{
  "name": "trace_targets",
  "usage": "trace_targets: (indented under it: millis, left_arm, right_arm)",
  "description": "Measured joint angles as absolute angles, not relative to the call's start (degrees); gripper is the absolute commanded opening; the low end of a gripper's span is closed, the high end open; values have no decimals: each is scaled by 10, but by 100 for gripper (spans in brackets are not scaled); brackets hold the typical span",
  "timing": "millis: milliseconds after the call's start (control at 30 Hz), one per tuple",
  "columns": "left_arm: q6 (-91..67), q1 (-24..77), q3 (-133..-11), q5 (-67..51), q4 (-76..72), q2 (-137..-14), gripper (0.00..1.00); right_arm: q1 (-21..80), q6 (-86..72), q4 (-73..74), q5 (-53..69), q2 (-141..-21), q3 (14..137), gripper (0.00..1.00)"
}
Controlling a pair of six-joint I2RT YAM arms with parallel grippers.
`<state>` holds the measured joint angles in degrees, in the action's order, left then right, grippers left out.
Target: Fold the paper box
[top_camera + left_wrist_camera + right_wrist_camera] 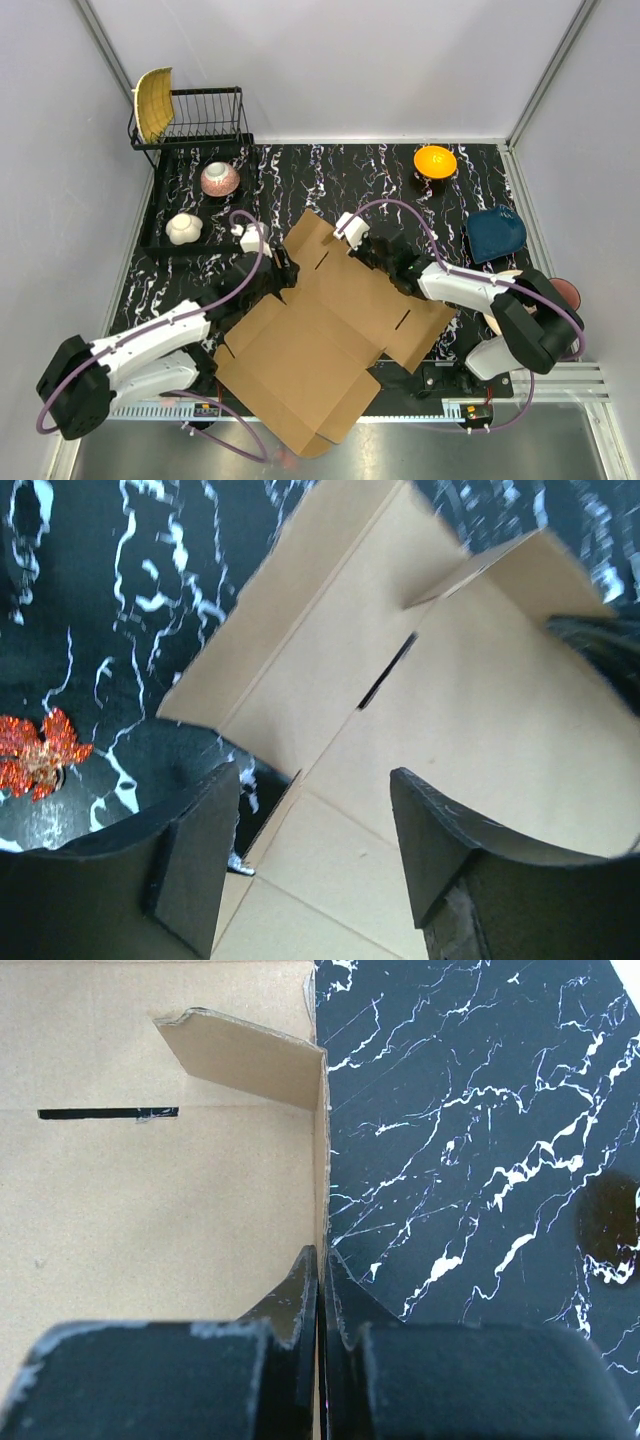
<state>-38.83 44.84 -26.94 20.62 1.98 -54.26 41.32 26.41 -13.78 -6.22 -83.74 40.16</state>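
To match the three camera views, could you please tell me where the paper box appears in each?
Top external: paper box lower centre.
Left wrist: paper box centre-right, beyond open left fingers.
Right wrist: paper box left half, edge between right fingers.
Shared landmark: black marbled table.

- A robotics lab cell dressed up as a kitchen counter, not a lived-in home.
- Plain pale walls (350, 60) with metal corner posts close in the desk (330, 170) on three sides.
- Two robot arms, the left arm (140, 350) and the right arm (470, 285), sit on a slotted metal rail (590, 378) at the near edge.
- Kitchen props stand on the black marble-patterned top: a wire dish rack (205, 115), a black tray (160, 200) holding a pink bowl (220, 179) and a white bowl (184, 228), an orange bowl (435, 160) and a blue dish (495, 235).
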Motion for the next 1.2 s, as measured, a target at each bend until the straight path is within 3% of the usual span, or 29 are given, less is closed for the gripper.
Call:
trace_targets:
  millis: [133,367,433,467,567,600,733,833,967,1200]
  left_arm:
    - [-392,450,-270,196,42,-591,38]
    - [-395,478,-276,180,73,-666,15]
    - [-391,489,-276,177,69,-666,15]
    - [-389,494,-276,177,67,-666,15]
    - [-385,515,-277,176,64,-666,30]
    - [-383,521,-278,177,65,-665,46]
    - [-370,529,-298,194,92,-632,80]
    - [-358,514,-339,225,113,-568,88]
    - [-342,457,-403,270,95,-516,89]
    - [-278,371,-448,277,26,-588,88]
  right_arm:
    - [413,262,-136,-64,-845,402,0]
    - [413,261,-136,-64,-847,402,0]
    - [413,261,-136,-64,-847,402,0]
    - [413,261,-136,-65,-848,403,0]
    - [413,261,-136,-67,-850,404,0]
    - [413,261,-136,-67,-851,404,0]
    - [414,263,-133,-66,-853,405,0]
    - [414,280,-134,-75,-852,407,0]
    - [414,332,-147,-101,-849,409,0]
    - [414,409,-151,-108,-848,463,0]
